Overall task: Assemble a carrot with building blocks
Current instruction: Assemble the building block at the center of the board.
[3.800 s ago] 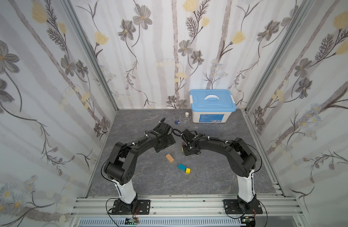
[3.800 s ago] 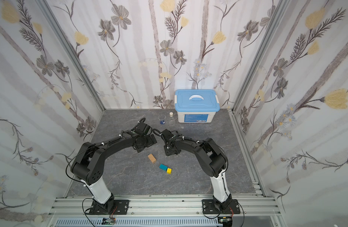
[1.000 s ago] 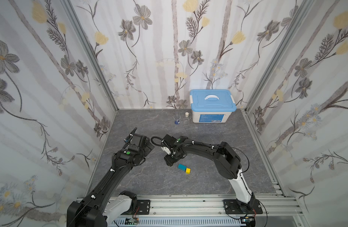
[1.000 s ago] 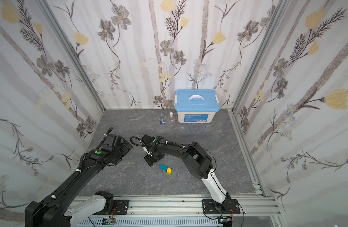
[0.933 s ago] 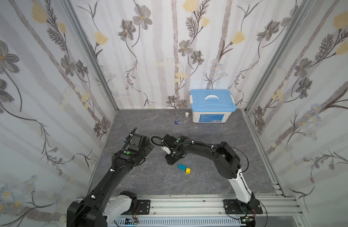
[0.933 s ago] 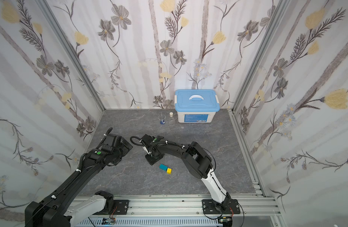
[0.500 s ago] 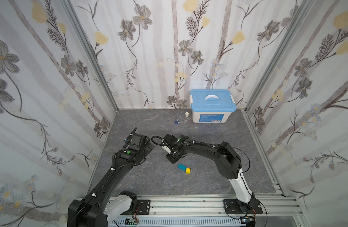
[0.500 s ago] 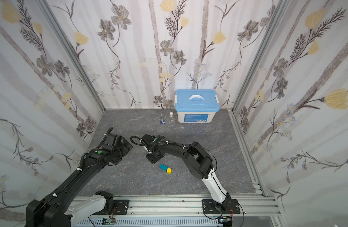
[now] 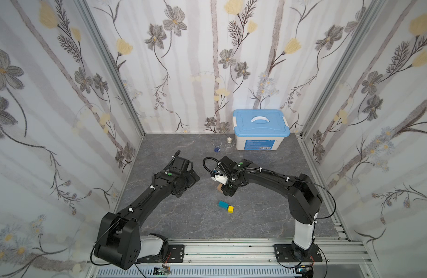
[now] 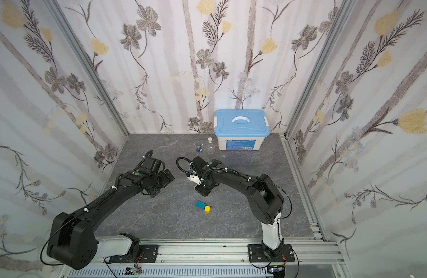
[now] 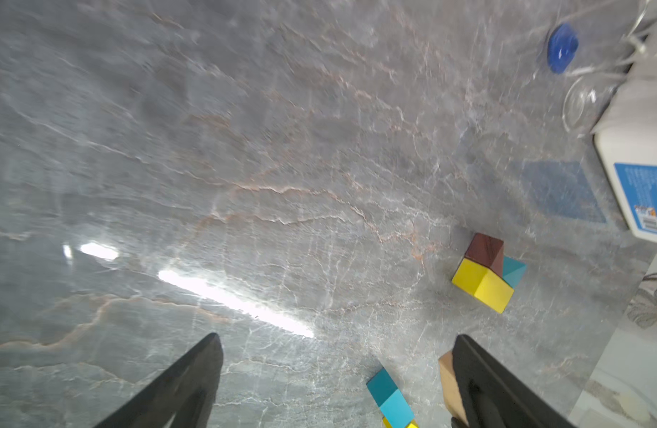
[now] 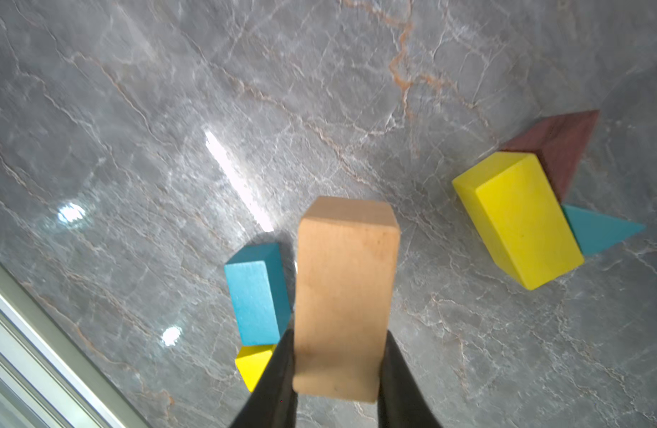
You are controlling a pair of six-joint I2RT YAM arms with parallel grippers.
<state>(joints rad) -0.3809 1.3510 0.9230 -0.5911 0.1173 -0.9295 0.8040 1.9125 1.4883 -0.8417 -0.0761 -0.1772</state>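
My right gripper (image 12: 338, 335) is shut on the tan brick (image 12: 343, 296), which peeks out beside the wrist (image 9: 218, 187) in a top view and looks slightly off the table. Just in front lie the teal brick (image 9: 223, 204) and the small yellow cube (image 9: 230, 209), touching each other, seen in both top views. The yellow brick (image 12: 519, 222) lies with the maroon wedge (image 12: 556, 148) and teal wedge (image 12: 597, 229) against it; my right arm hides this group from above. My left gripper (image 11: 338, 336) hangs open and empty to the left of the blocks.
The blue-lidded white box (image 9: 260, 130) stands at the back wall, with a small beaker of blue liquid (image 9: 217, 146) and a corked flask (image 9: 229, 147) to its left. Patterned walls close three sides. An aluminium rail (image 9: 231, 250) runs along the front.
My right gripper closed on the tan brick and carried it a little right and back. My left arm, withdrawn to the left earlier, has edged slightly right, still open.
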